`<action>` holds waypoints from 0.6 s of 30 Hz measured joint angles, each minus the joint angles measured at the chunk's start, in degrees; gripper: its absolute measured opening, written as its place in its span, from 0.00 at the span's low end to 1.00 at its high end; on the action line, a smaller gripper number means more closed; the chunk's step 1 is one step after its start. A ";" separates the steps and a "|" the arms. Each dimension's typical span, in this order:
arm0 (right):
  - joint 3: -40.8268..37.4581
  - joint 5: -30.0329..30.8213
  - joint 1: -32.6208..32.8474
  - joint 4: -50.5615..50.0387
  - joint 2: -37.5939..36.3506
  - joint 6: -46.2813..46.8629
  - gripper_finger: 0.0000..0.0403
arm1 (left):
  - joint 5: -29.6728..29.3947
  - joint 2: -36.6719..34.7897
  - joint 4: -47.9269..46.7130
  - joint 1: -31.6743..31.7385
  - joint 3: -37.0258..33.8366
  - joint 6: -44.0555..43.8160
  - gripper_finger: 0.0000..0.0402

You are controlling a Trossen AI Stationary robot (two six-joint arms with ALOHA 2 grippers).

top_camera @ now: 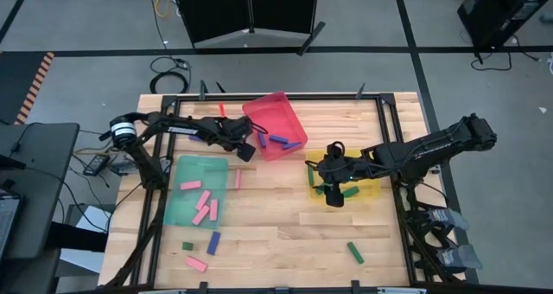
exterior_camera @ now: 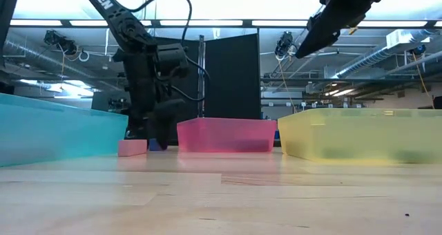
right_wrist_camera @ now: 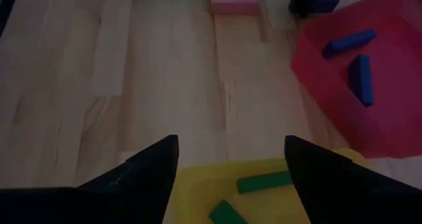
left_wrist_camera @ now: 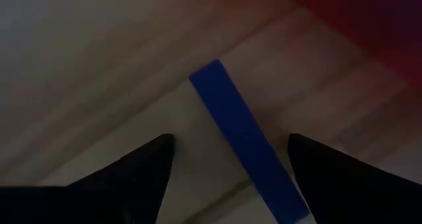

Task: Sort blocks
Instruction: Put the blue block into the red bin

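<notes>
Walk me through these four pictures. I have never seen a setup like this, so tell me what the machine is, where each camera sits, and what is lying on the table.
This is a robot with two dark arms working at a wooden table. One picture looks straight down from above, one looks level across the tabletop, and the other two come from cameras on each arm's wrist.

On the table sit three shallow trays: a red tray holding blue blocks, a green tray holding pink blocks, and a yellow tray holding green blocks. A few blocks still lie loose on the wood.

The left end effector is beside the red tray, its fingers open on either side of a blue block on the table. The right end effector is open and empty above the yellow tray.
</notes>
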 joint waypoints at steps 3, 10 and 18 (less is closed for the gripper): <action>0.00 0.68 0.00 0.25 0.00 0.11 0.70 | -0.25 1.24 0.34 0.00 0.21 0.18 0.74; 0.00 0.75 0.00 0.33 0.00 0.91 0.70 | -0.79 1.11 0.09 0.04 0.15 0.44 0.44; 0.00 0.75 0.05 1.25 0.01 2.46 0.69 | 0.05 1.08 0.17 0.02 0.15 4.25 0.15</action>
